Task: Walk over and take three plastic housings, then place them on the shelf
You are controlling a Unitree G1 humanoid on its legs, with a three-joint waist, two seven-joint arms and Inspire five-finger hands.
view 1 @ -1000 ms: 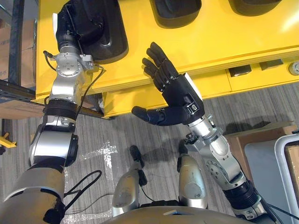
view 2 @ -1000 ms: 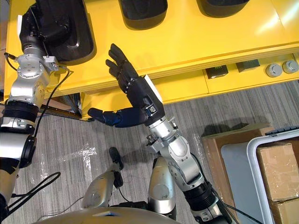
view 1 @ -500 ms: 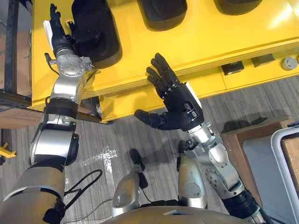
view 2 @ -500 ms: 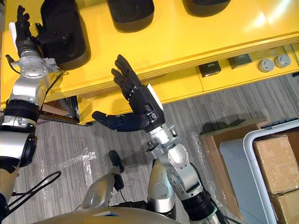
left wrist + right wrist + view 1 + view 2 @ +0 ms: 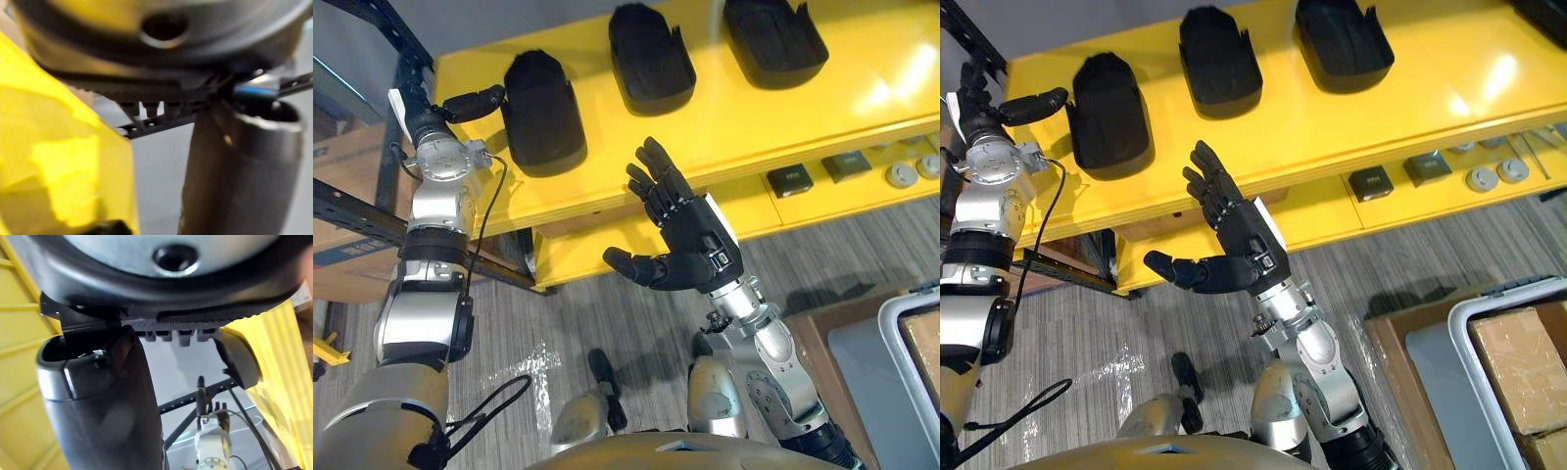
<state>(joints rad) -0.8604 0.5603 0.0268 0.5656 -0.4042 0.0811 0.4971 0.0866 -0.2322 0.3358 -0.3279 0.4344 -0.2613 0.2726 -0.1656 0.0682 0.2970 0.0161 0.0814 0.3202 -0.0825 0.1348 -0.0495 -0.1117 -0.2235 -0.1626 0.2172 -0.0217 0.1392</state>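
Right hand (image 5: 690, 240) stands raised in the left eye view, just before the front edge of the yellow counter (image 5: 862, 88). Its fingers are straight and spread, its thumb is out to the side, and it holds nothing. Three black plastic housings lie in a row on the counter top, none of them grasped: left housing (image 5: 541, 113), middle housing (image 5: 651, 59) and right housing (image 5: 773, 34).

The left hand (image 5: 423, 116) is at the counter's left end beside a dark rack (image 5: 352, 201). Its thumb stretches toward the left housing, and the tip seems to touch the shell, though that is hard to judge.

In the right eye view the left hand's fingers point straight up, uncurled. A cardboard box (image 5: 1518, 352) lies low on the robot's right.

The left wrist view shows the thumb beside a blurred yellow surface. The right wrist view shows that hand's thumb jutting out, with yellow counter on either side.
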